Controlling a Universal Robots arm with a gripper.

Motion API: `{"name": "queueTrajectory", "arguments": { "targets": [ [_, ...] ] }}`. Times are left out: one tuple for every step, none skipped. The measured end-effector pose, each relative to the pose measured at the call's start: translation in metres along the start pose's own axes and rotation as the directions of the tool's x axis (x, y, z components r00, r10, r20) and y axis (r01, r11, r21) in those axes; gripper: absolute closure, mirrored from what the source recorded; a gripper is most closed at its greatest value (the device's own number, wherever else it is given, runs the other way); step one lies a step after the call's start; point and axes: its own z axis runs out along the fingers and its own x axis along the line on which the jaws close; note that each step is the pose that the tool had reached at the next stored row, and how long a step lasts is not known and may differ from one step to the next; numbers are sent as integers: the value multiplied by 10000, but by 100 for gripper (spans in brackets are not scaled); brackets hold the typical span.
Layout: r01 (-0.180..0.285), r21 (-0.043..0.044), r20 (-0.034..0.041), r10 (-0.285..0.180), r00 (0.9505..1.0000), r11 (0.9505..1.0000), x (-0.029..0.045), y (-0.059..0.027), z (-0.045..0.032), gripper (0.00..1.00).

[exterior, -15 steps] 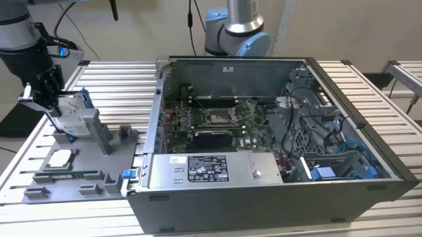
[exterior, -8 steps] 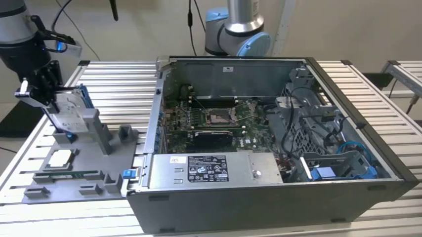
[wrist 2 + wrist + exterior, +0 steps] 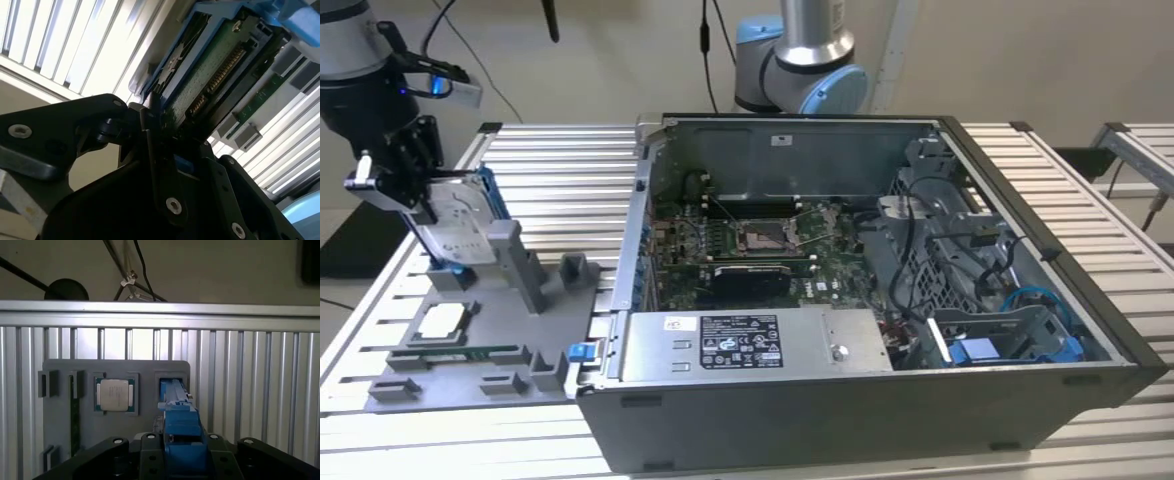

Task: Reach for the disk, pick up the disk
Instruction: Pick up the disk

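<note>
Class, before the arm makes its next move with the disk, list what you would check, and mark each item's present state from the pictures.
1. Gripper shut on the disk: ok, it clamps the disk's end in the second wrist view.
2. Disk standing roughly upright: ok.
3. Disk's lower end free of the grey fixture: cannot tell.
4. CPU chip apart from the disk: ok.
5. Computer case apart from the disk: ok, it stands to the exterior view's right.
</note>
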Motion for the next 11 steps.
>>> {"name": "queueTrajectory", "arguments": {
  "targets": [
    [0,0,0,0,10000,10000,0,0,-10,100],
    [0,0,0,0,10000,10000,0,0,-19,100],
    [0,-1,-1,0,10000,10000,0,1,-28,100],
    [0,-1,-1,0,10000,10000,0,1,-36,100],
    [0,-1,-1,0,10000,10000,0,1,-45,100],
    [0,0,0,0,10000,10000,0,1,-52,100],
    [0,0,0,0,10000,10000,-1,1,-59,100],
    [0,0,0,0,10000,10000,-1,2,-66,100],
    [0,0,0,0,10000,10000,-1,2,-72,100],
    [0,0,0,0,10000,10000,-1,2,-79,100],
    [0,-1,0,0,10000,10000,-1,2,-87,100]
  ]
}}
